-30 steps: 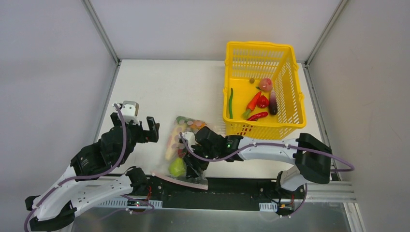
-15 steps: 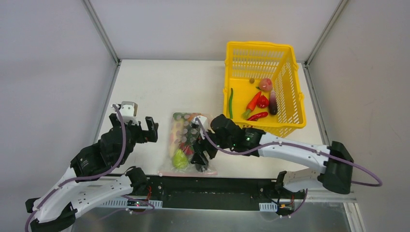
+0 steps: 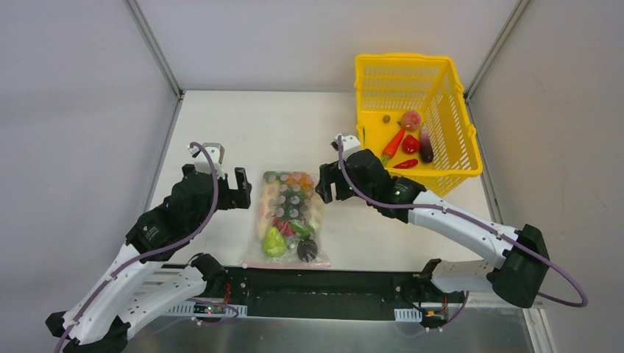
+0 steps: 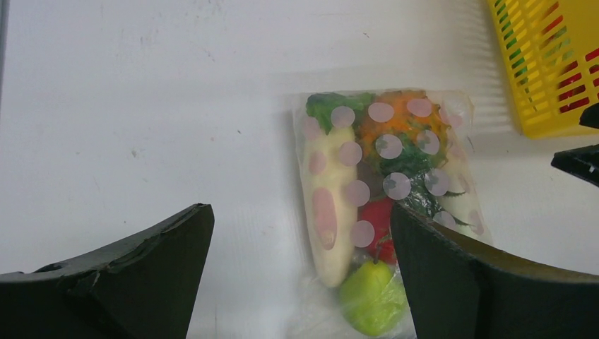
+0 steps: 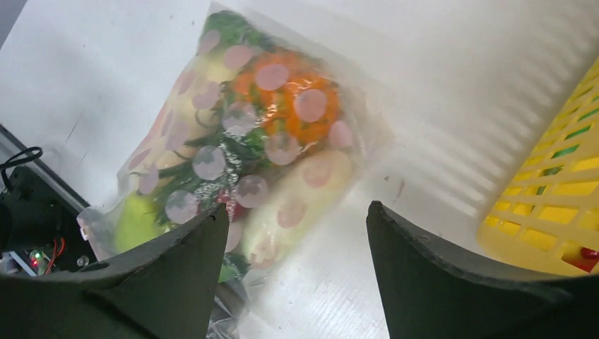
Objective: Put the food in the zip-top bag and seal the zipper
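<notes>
Likely soft, slippery, lumpy: zip-top bag [image 3: 288, 193] stuffed with food [image 4: 326, 212]; best pinched along stiffer zipper [image 3: 283, 263]; left gripper [image 4: 300, 209], right gripper [image 5: 297, 206] both spread, empty.

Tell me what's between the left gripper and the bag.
Only bare table lies between the left gripper and the bag, clearest in the top view.

Clear pink-dotted bag [image 3: 288, 215]; yellow slotted basket [image 3: 458, 110]
</notes>
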{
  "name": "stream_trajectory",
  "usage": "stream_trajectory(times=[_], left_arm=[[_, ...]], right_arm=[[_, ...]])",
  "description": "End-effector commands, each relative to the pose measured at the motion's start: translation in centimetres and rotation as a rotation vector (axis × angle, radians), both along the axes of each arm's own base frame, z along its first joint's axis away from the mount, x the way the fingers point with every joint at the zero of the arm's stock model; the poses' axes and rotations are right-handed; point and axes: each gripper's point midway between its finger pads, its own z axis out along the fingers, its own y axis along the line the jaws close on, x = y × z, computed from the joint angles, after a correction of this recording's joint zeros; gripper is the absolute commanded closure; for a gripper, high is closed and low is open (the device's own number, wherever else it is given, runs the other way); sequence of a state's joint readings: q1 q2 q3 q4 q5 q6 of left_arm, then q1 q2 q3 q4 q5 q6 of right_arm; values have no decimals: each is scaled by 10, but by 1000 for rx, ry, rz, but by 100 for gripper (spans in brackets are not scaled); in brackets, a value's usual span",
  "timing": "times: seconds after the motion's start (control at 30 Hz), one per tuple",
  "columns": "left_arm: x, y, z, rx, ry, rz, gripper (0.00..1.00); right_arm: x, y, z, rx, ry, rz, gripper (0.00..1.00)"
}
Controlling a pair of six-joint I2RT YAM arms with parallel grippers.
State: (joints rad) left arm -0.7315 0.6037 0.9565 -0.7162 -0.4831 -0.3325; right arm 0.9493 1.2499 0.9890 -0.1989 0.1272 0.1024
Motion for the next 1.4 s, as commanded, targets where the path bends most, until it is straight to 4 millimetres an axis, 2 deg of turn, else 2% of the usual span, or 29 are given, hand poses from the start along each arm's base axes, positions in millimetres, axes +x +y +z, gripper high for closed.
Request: stream_trajectory(times=[0.0, 0.1, 0.17, 0.23, 0.27, 0.37, 0.5, 0.6, 0.7, 0.87, 0.97, 1.03, 1.23, 1.37], left_arm=[[6, -20, -1, -77, 49, -62, 1], [12, -23, -4, -113, 78, -51, 1], [17, -24, -8, -149, 99, -34, 1], [22, -21, -9, -189, 117, 1, 1], [25, -16, -10, -204, 121, 36, 1], [28, -6, -9, -230, 126, 113, 1], [25, 11, -10, -245, 114, 223, 1], [21, 21, -9, -242, 114, 278, 1], [17, 37, -5, -210, 107, 352, 1], [11, 55, 2, -172, 71, 414, 1], [6, 62, 4, -171, 41, 427, 1], [4, 67, 5, -162, 25, 441, 1], [-2, 81, 14, -135, -9, 491, 1], [-7, 89, 17, -114, -21, 513, 1]], right_arm=[[-5, -14, 23, 91, 16, 5, 25], [-42, 5, 73, 304, 3, 205, 25], [-49, 0, 103, 393, -72, 228, 19], [-33, -18, 119, 404, -161, 108, 13], [-16, -34, 123, 373, -208, -10, 12], [8, -73, 136, 316, -277, -227, 8], [26, -116, 154, 286, -355, -430, 1], [37, -148, 158, 247, -366, -568, 0], [48, -179, 153, 212, -344, -674, 0], [62, -216, 144, 224, -247, -768, 0], [60, -231, 143, 264, -202, -795, 0], [56, -236, 143, 286, -192, -798, 0], [43, -216, 132, 347, -158, -684, 0], [39, -217, 125, 354, -155, -693, 0]])
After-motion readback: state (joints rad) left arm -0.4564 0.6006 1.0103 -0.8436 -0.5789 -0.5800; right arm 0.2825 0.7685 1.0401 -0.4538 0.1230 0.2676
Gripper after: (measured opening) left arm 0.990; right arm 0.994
